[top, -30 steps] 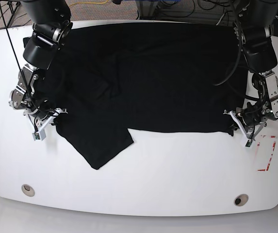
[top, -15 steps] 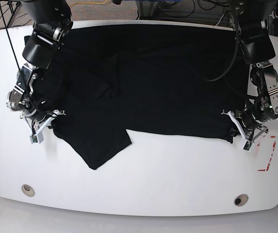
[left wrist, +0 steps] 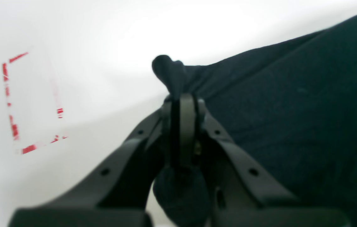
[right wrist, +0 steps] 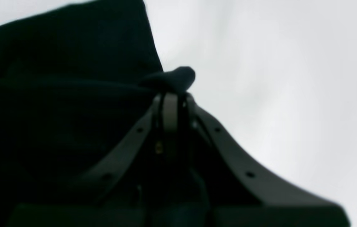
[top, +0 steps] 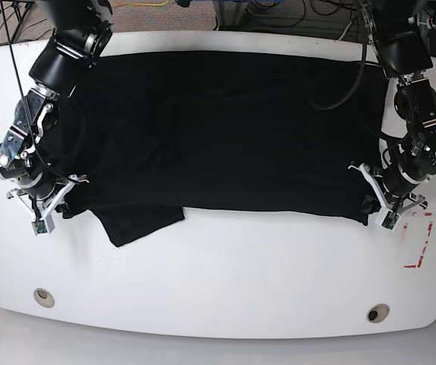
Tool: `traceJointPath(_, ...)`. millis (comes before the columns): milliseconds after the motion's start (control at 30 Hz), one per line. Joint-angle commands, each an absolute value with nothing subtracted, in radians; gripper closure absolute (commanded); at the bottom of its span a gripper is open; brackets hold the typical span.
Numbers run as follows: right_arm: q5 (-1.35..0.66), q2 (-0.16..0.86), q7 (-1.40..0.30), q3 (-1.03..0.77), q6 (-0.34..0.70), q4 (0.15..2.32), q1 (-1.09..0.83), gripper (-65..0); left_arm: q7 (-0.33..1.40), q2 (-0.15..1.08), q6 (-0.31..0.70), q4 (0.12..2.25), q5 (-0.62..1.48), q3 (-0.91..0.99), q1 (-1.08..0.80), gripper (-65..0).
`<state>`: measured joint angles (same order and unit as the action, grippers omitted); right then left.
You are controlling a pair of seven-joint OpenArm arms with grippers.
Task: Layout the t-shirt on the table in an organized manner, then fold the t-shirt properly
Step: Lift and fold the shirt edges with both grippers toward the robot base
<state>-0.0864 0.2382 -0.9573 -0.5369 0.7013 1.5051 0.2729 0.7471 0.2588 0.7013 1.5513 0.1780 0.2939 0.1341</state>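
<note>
The black t-shirt [top: 225, 129] lies spread across the back half of the white table [top: 225, 281], with one sleeve [top: 138, 223] sticking out toward the front left. My left gripper [top: 377, 207] is shut on the shirt's near right corner; in the left wrist view its jaws [left wrist: 183, 104] pinch a tuft of black cloth [left wrist: 169, 71]. My right gripper [top: 54, 211] is shut on the shirt's near left corner; in the right wrist view the jaws [right wrist: 170, 104] pinch a fold of cloth [right wrist: 172, 78].
A red-and-white tape rectangle [top: 419, 242] lies on the table just right of my left gripper; it also shows in the left wrist view [left wrist: 30, 101]. Two small round holes [top: 43, 296] [top: 377, 312] sit near the front edge. Cables hang behind the table.
Both grippers have lifted the shirt's corners. The right gripper moved left, and the sleeve and wrinkles drew flatter. The shirt's front edge is straighter.
</note>
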Motion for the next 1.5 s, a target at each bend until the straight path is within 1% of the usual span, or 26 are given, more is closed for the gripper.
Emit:
traceJointPath(0,-0.094,0.254,-0.969,-0.541,0.698,1.589,0.274,0.0,0.73,0.275,0.698,1.601,0.186,0.3,0.133,0.0)
traceJointPath(200,-0.094,0.254,-1.023,-0.541,0.698,1.69,0.208,0.0,0.73,0.277,0.698,1.644,0.186,0.305,0.085,0.0)
traceJointPath(633,-0.15,0.232,-1.024,-0.55,0.698,1.784,0.064,0.0,0.73,0.277,0.698,1.669,0.186,0.371,-0.008,0.0)
traceJointPath(867,-0.156,0.225,-1.026,-0.55,0.698,1.851,-0.012,0.0,0.73,0.277,0.698,1.741,0.186,0.383,-0.082,0.0)
traceJointPath(1167,-0.156,0.191,-1.044,-0.579,0.698,1.919,-0.07,0.0,0.733,0.277,0.698,1.847,0.186,0.383,-0.176,0.0)
traceJointPath(1367,-0.156,0.189,-1.124,-0.584,0.698,1.942,-0.082,0.0,0.817,0.275,0.698,1.874,0.186,0.384,-0.214,0.0)
traceJointPath(1467,-0.156,0.189,-1.138,-0.584,0.698,1.952,-0.104,0.0,0.86,0.274,0.698,1.874,0.188,0.398,-0.219,0.0)
